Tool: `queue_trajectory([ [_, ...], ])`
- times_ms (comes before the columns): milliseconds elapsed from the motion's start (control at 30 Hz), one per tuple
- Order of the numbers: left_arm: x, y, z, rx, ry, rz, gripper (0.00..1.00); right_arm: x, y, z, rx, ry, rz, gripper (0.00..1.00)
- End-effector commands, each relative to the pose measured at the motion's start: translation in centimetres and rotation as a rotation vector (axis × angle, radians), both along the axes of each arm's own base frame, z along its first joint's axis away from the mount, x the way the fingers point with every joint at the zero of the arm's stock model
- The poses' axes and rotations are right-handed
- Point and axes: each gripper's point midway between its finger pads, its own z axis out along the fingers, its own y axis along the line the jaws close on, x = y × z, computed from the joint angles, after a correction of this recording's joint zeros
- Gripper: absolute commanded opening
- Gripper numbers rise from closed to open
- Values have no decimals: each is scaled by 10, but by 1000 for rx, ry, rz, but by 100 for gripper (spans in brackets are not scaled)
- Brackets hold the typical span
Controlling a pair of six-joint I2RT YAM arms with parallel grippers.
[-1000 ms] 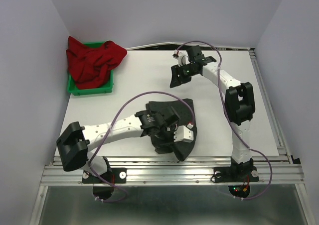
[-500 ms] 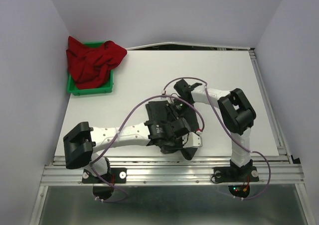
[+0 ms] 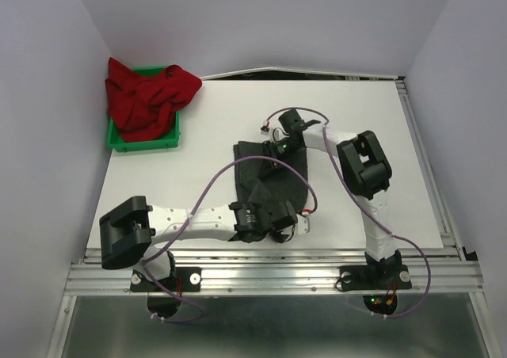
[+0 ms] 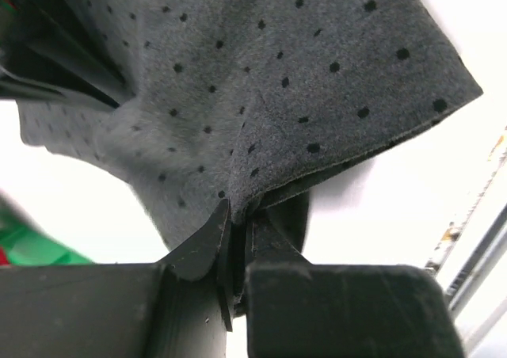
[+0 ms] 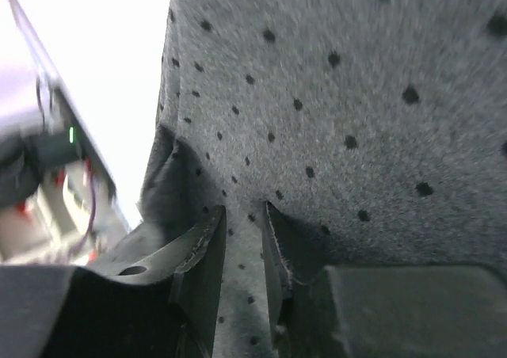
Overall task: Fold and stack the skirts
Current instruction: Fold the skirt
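Note:
The charcoal dotted skirt (image 3: pixel 269 176) lies partly spread on the white table (image 3: pixel 372 136), between my two grippers. My left gripper (image 3: pixel 293 225) is at its near edge, and the left wrist view shows it (image 4: pixel 238 219) shut on a pinched fold of the skirt (image 4: pixel 261 73). My right gripper (image 3: pixel 276 146) is at the skirt's far edge. In the right wrist view it (image 5: pixel 238 231) stands nearly closed, with the dotted cloth (image 5: pixel 333 81) running between the fingers. The red skirt (image 3: pixel 146 97) is heaped in and over the green bin (image 3: pixel 142 146) at the back left.
The green bin stands against the left wall at the table's far left. A metal rail (image 3: pixel 277 275) runs along the near edge. Cables (image 3: pixel 230 168) loop over the skirt from both arms. Walls close in the left, back and right sides.
My right arm has swung from the far back down onto the skirt's far edge. The bunched skirt has been drawn out longer. My left gripper has moved only slightly, holding the cloth.

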Motion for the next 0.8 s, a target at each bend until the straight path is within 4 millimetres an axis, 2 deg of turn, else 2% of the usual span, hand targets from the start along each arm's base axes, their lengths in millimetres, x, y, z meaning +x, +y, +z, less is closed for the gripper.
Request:
queue_trajectory([
  [0,15,14,17,-31,-125,74,0,66,-6,-5,-58,-158,-137,32],
  [100,21,25,10,8,-171,104,0,84,-13,7,-44,-185,-194,36],
  [133,19,27,7,20,-162,105,0,83,-11,9,-32,-180,-190,38],
  [233,1,30,-9,18,-49,98,0,85,-9,40,34,-218,-174,45],
  [267,-10,28,-17,12,18,75,0,88,-13,58,57,-243,-178,47],
  [367,-28,25,-26,7,131,30,0,81,-11,78,94,-246,-171,50],
  [400,-32,26,-28,12,155,25,0,77,-11,78,102,-233,-166,50],
  [467,-39,20,-32,13,209,12,0,64,-11,75,115,-184,-149,48],
  [533,-35,18,-34,18,206,25,0,43,-7,79,155,-130,-117,45],
  [567,-33,16,-32,11,209,29,0,41,-6,84,179,-117,-127,44],
  [600,-31,14,-31,-1,208,35,0,29,0,97,233,-103,-104,42],
  [633,-26,14,-31,-6,207,48,0,9,4,87,239,-50,-87,41],
  [700,-24,9,-29,-20,221,53,0,-9,15,82,267,-42,-29,39],
  [733,-22,6,-28,-25,227,60,0,-28,28,71,259,-13,29,33],
  [767,-22,5,-29,-24,227,62,0,-39,31,60,235,18,52,30],
])
